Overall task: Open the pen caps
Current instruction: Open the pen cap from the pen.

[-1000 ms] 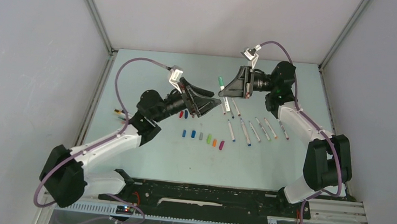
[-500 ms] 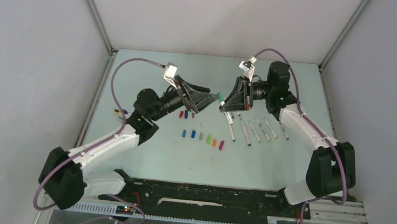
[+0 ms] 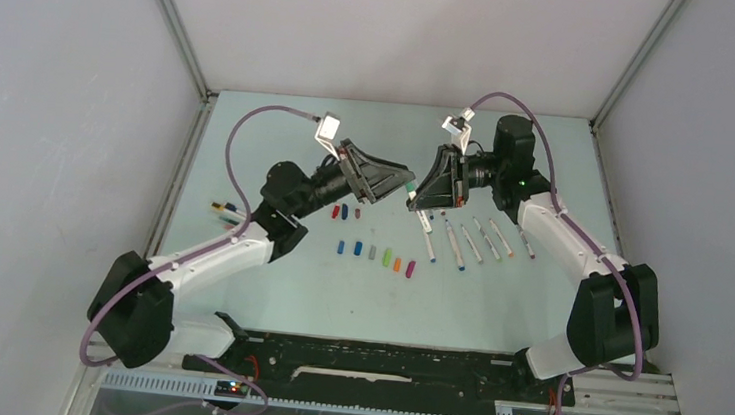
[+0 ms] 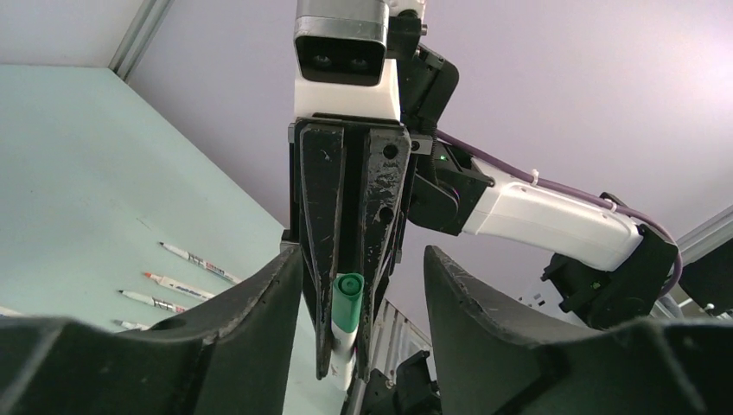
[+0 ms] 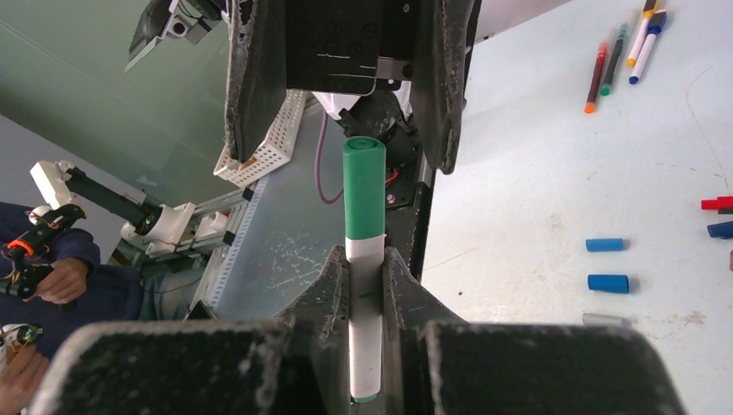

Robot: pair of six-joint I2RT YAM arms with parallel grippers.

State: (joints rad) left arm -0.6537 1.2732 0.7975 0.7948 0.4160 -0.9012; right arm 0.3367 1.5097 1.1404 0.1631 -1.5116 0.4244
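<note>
Closest to us in the right wrist view, the right gripper is clamped tight on the white barrel of the pen, low on its length. This leaves the green cap standing free past the fingertips. The pen's long axis runs straight out from that claw toward the other arm, cap end leading. Just beyond the cap, the left gripper faces it head-on with its jaws parted. One finger sits on each side of the cap's end, with a clear gap on both sides, so we judge nothing is pinched yet. The left wrist view agrees: the cap shows in the open space between its two dark fingers, roughly centred. The left claw is plainly the nearer one to the cap. By our reckoning, the coming move depends on those jaws closing square on the cap, then pulling away along the pen's axis. Farther off on the table lie loose caps, and beyond them other pens.
</note>
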